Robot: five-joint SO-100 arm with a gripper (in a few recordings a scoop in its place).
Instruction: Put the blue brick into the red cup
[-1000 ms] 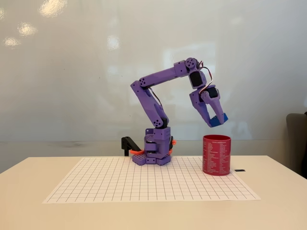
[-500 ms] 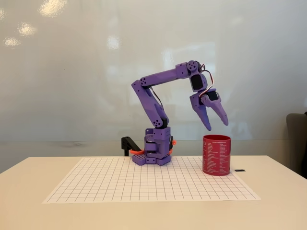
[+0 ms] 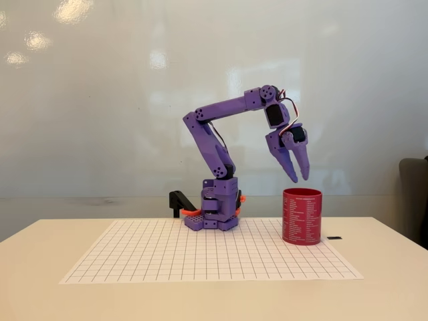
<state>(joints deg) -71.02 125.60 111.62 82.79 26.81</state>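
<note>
Above the red cup (image 3: 301, 216), in the fixed view, the purple arm (image 3: 221, 127) hangs its gripper (image 3: 300, 178) with the tips pointing down at the cup's mouth and just above the rim. The fingers (image 3: 289, 168) now sit close together with only a thin sliver of the pale wall showing between their tips, and nothing is pinched between them. A second ago the blue brick was clamped at those tips; half a second ago the fingers were spread wide and already bare, and since then they have drawn in again while the arm has hardly shifted its pose. The brick cannot be seen anywhere on the desk (image 3: 40, 261) or the grid sheet (image 3: 200, 254), and the cup's straight red wall hides its inside, so whether the brick lies in there I cannot tell from this side. The cup stands upright on the right part of the grid sheet, in the same spot as before, to the right of the arm's base (image 3: 212, 221). Just beside the cup on the desk, further right, lies a small black piece (image 3: 334, 237), and a black clamp (image 3: 180, 202) sits behind the base on the left.
</note>
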